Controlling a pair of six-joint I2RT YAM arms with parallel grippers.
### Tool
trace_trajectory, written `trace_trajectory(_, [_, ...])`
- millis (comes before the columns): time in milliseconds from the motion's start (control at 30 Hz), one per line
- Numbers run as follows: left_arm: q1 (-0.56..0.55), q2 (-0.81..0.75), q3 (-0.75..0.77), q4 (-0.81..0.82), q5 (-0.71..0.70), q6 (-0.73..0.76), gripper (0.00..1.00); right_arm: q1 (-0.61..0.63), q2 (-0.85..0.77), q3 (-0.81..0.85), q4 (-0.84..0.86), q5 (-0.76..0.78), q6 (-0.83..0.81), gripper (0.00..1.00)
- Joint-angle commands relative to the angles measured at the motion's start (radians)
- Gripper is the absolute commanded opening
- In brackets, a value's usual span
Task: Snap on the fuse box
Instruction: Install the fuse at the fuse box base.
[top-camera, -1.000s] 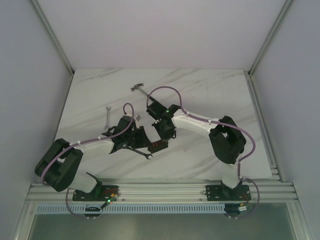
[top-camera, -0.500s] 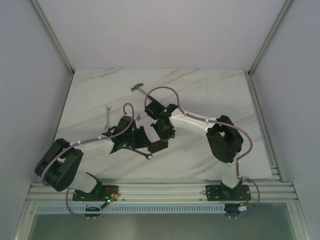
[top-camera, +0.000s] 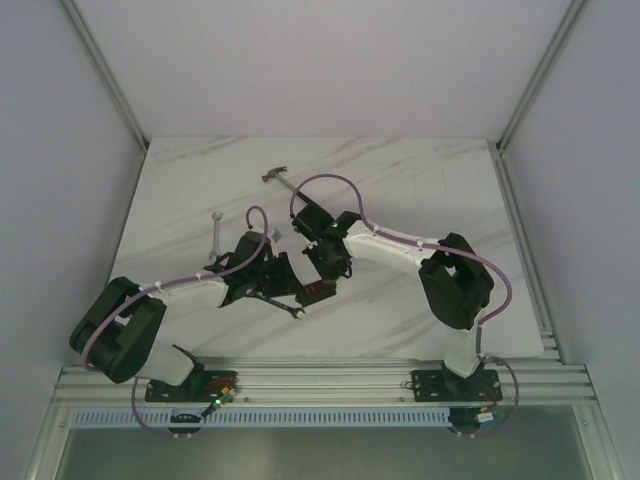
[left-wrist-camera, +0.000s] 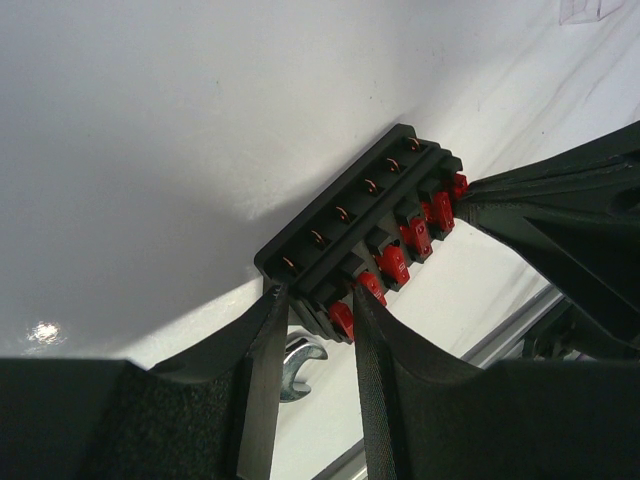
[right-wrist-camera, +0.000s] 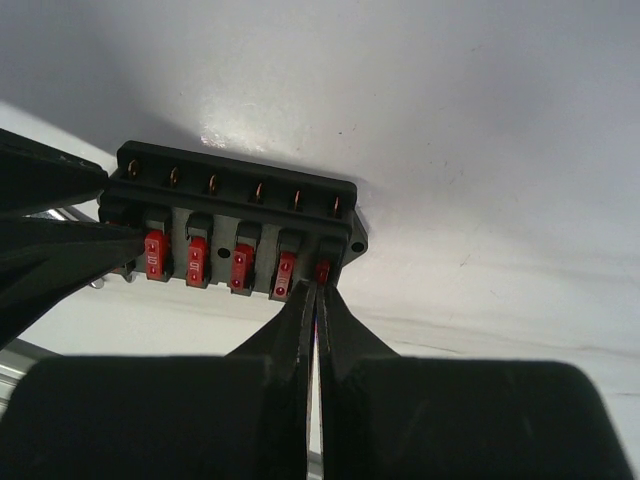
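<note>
The small black rectangular plastic fuse box (top-camera: 313, 291) lies flat on the white marble-patterned counter (top-camera: 420, 190), near the front centre, between the two arms. A row of red fuses (right-wrist-camera: 240, 265) runs along one long side of its top. A row of small metal contacts runs along the other.

Left jaws: set to a partial gap and clamped across one short end of the fuse box. One finger bears on each side of that end.

Right jaws: pressed fully together, with nothing between them. Their joined tips rest on the end red fuse (right-wrist-camera: 322, 271), at the opposite end of the row from the left jaws.

A slim wrench with a silver open end (top-camera: 290, 309) lies on the counter just beside the fuse box, partly under the left arm. A second, smaller silver wrench (top-camera: 214, 232) lies further back on the left. A small hammer (top-camera: 279, 178) lies well apart, toward the far edge of the counter.
</note>
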Motion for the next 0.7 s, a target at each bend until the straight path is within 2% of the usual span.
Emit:
trace_trajectory(0, [0.005, 0.008, -0.023, -0.038, -0.054, 0.012, 0.41, 0.020, 0.007, -0.060, 0.096, -0.030, -0.011, 0.06])
trace_trajectory(200, [0.005, 0.004, -0.020, -0.038, -0.056, 0.011, 0.41, 0.002, -0.074, -0.021, 0.093, -0.017, -0.001, 0.10])
trace_trajectory(467, [0.005, 0.014, -0.015, -0.038, -0.054, 0.012, 0.41, -0.009, -0.055, -0.026, 0.066, -0.021, 0.021, 0.13])
trace_trajectory(667, [0.005, 0.016, -0.010, -0.038, -0.052, 0.012, 0.41, -0.012, -0.041, -0.026, 0.013, 0.039, 0.035, 0.13])
